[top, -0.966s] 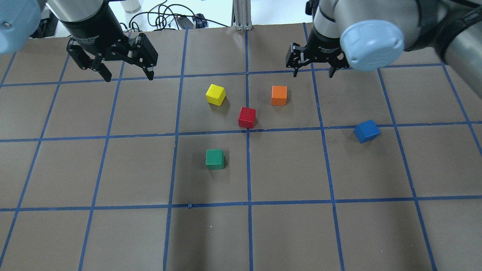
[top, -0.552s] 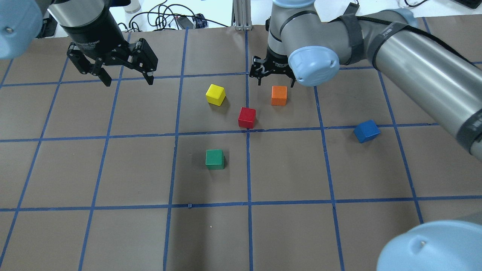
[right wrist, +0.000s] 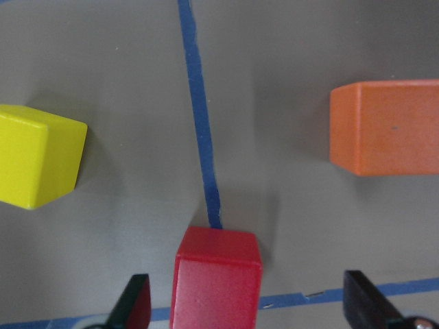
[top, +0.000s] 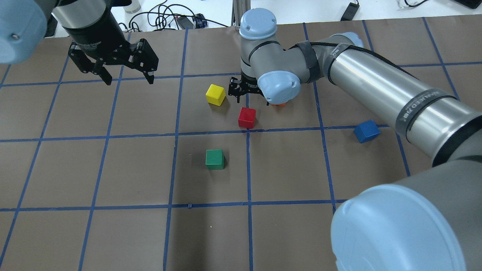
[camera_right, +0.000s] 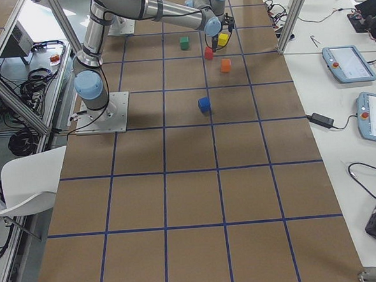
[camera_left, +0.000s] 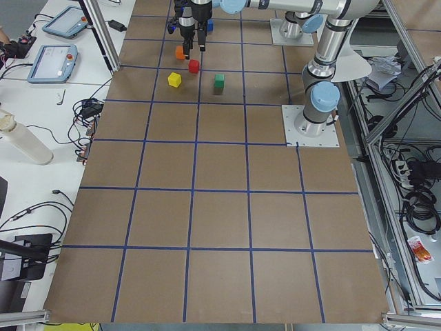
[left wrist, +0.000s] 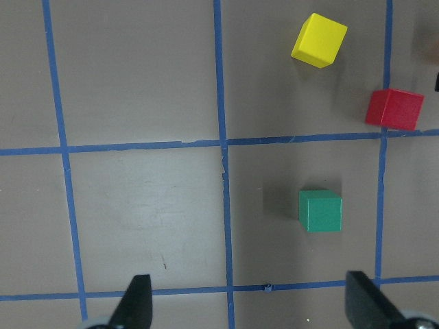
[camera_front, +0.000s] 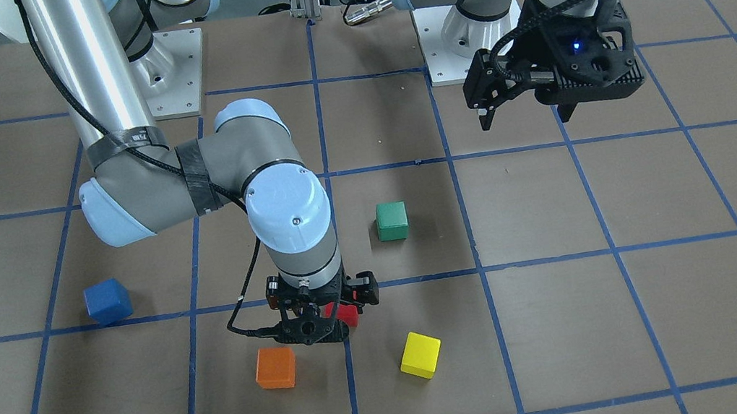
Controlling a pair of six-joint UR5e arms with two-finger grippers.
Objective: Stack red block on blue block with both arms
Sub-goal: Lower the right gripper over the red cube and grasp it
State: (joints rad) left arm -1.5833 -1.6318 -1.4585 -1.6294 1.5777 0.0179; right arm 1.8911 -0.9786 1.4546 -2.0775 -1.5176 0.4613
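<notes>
Red block (right wrist: 218, 277) free-sided, right hand (right wrist: 251, 305) spread above

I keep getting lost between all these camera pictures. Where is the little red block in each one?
Front-facing: red block lower centre, partly hidden.
Overhead: red block just above centre.
Left side: red block near top, left of centre.
Right side: red block near top, right of centre.
Left wrist: red block right edge, upper part.
Right wrist: red block bottom centre.
Landmark: the yellow block beside it shows in all six.
</notes>
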